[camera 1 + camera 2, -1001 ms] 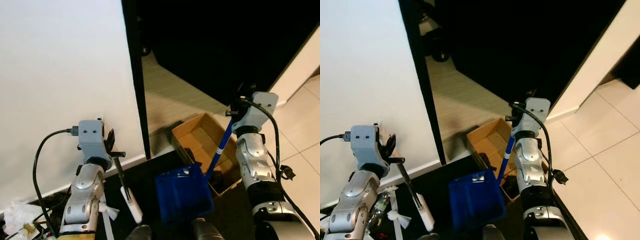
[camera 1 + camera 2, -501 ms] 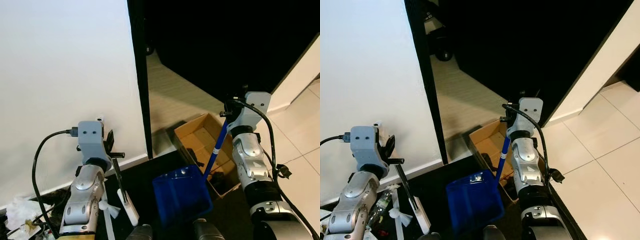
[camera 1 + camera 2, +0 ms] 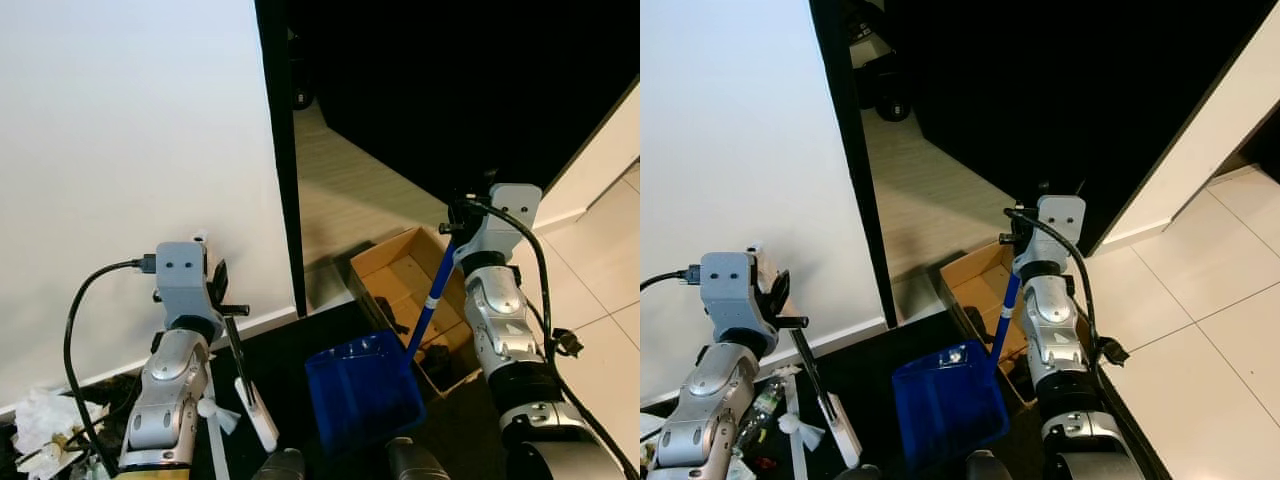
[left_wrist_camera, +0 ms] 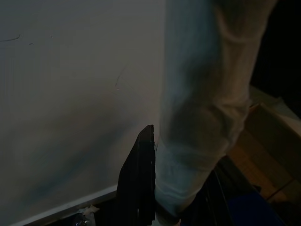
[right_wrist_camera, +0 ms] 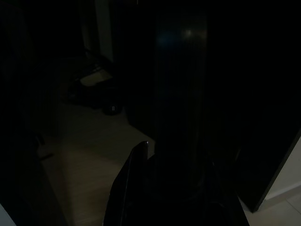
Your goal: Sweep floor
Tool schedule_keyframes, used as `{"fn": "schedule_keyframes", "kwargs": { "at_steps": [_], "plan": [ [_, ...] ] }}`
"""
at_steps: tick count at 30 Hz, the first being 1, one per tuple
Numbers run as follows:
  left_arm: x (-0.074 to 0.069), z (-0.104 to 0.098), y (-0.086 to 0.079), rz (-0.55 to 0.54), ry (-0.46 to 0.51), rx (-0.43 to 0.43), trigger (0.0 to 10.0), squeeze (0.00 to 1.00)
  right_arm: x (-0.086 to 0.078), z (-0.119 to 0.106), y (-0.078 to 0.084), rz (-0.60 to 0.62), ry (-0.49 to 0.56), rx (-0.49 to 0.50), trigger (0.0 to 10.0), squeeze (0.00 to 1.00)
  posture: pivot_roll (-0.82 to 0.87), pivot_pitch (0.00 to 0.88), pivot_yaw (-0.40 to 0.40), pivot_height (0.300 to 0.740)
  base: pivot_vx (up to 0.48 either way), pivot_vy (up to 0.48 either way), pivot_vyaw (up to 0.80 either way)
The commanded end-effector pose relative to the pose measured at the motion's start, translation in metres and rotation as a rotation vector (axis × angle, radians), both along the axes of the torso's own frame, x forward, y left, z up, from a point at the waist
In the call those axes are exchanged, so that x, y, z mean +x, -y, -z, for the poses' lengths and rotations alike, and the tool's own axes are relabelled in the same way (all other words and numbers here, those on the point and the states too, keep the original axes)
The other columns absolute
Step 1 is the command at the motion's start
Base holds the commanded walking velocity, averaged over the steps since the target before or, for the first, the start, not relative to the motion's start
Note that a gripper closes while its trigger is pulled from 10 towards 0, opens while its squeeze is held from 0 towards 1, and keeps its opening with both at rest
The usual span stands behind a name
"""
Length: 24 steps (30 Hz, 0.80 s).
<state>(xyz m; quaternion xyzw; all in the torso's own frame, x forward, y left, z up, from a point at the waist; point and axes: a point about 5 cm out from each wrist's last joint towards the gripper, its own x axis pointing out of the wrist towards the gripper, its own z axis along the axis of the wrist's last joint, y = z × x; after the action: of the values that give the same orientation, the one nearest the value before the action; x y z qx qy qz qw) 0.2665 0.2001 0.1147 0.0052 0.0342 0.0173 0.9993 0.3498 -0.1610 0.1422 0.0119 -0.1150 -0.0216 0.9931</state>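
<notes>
My right gripper (image 3: 453,230) is shut on the blue handle (image 3: 431,300) of a blue dustpan (image 3: 362,390). The pan hangs low in front of me over the dark floor. My left gripper (image 3: 226,305) is shut on a brush with a thin black rod and a white end (image 3: 258,417) pointing down. In the left wrist view a pale shaft (image 4: 202,117) lies against one black finger (image 4: 138,188). The right wrist view is very dark, with one finger (image 5: 131,188) faintly visible.
An open cardboard box (image 3: 393,268) sits on the floor just behind the dustpan. A white wall (image 3: 130,150) and a black door frame (image 3: 282,160) stand ahead on the left. Crumpled litter (image 3: 40,430) and a white ribbon (image 3: 212,415) lie at lower left. Pale tiles (image 3: 610,250) spread to the right.
The whole picture has shifted slightly, so the camera moved. Both grippers keep their holds, and the dustpan and brush hang much as before.
</notes>
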Motion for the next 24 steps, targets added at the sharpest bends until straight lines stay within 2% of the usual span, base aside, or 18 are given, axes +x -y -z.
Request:
{"fn": "schedule_keyframes", "kwargs": {
  "at_steps": [1,16,24],
  "plan": [
    [-0.0029,0.0009,0.0018,0.005,0.005,0.006,10.0,0.0,0.001,0.0002,-0.0002,-0.001,-0.008,0.01,10.0,0.0,0.23,0.15,-0.036,0.74,0.0,0.0,0.0],
    [-0.0041,0.0027,0.0028,0.009,0.004,-0.003,10.0,0.0,0.0008,0.0014,-0.0005,-0.005,-0.013,0.008,10.0,0.0,0.23,0.145,-0.04,0.74,0.0,0.0,0.0],
    [-0.0042,0.0028,0.0022,0.01,0.004,0.001,10.0,0.0,0.0015,0.001,-0.0017,-0.011,-0.012,0.006,10.0,0.0,0.23,0.136,-0.04,0.74,-0.464,0.0,0.0]
  ]
}}
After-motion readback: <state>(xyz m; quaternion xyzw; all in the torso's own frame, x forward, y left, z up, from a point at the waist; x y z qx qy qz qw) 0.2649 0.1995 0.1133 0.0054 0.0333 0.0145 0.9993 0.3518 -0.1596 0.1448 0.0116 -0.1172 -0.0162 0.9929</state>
